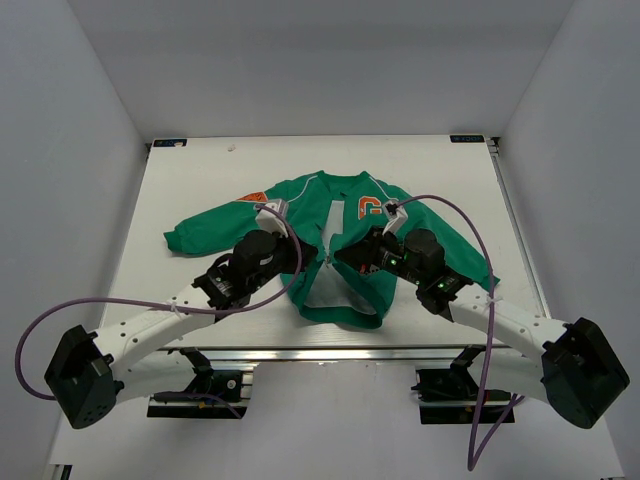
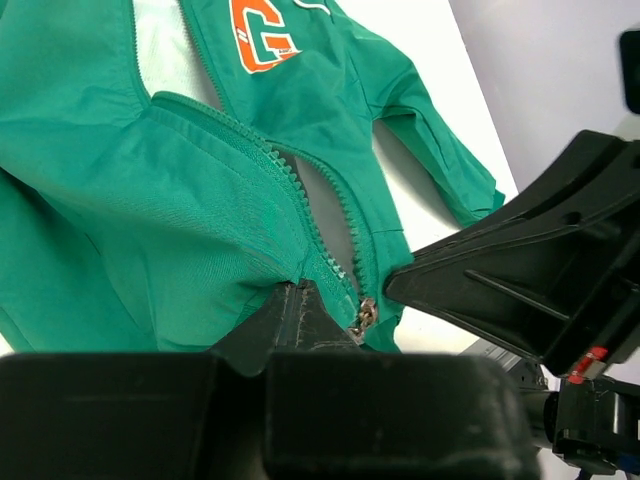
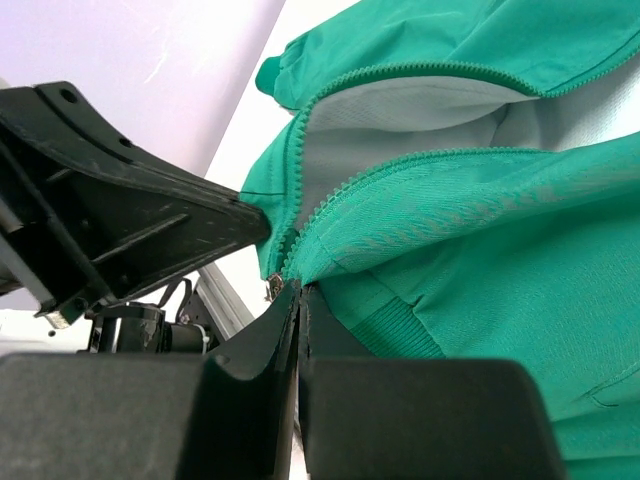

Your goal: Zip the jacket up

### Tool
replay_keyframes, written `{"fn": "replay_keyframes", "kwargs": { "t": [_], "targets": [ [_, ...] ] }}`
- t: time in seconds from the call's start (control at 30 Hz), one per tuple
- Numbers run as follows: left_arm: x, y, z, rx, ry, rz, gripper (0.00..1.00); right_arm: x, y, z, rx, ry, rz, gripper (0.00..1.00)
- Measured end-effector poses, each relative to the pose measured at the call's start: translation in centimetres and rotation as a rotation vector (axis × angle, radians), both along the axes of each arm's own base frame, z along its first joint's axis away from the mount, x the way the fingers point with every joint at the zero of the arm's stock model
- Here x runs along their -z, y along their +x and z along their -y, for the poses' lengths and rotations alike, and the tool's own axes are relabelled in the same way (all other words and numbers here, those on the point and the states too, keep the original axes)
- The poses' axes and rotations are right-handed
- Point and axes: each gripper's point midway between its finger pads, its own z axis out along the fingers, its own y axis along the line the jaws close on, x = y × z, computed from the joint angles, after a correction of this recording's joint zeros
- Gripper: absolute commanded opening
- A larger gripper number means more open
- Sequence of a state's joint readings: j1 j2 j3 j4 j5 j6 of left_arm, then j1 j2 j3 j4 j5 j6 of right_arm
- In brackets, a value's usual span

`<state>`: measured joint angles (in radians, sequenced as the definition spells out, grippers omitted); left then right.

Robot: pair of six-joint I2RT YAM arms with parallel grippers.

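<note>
Left end effector point(image 2: 297, 296), jacket's point(image 2: 120, 220) wrist-only slider point(image 2: 364, 318)

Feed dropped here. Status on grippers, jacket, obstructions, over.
Left gripper, right gripper shut on jacket hem beside the zip. Zip open, slider at bottom. Nothing lying across it.

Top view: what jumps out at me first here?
A small green jacket with an orange G lies spread on the table, its zip front open. The left end effector and right end effector are both shut on its bottom hem, either side of the zip.
</note>
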<state>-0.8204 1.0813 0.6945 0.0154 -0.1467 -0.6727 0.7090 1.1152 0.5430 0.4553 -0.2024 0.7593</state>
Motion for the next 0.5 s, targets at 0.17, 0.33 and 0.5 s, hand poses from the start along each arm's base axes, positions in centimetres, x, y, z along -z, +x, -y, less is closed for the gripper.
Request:
{"fn": "replay_keyframes", "kwargs": {
  "t": [0.17, 0.33, 0.5],
  "targets": [
    [-0.50, 0.04, 0.10, 0.007, -0.009, 0.021, 0.00, 0.55, 0.02, -0.20, -0.008, -0.015, -0.021, 0.00],
    [-0.03, -0.01, 0.01, 0.011, 0.001, 0.025, 0.00, 0.53, 0.13, -0.35, -0.011, -0.029, -0.039, 0.00],
    [-0.03, -0.24, 0.23, 0.017, 0.015, 0.041, 0.00, 0.75, 0.08, -0.31, -0.010, -0.037, -0.048, 0.00]
  ]
}}
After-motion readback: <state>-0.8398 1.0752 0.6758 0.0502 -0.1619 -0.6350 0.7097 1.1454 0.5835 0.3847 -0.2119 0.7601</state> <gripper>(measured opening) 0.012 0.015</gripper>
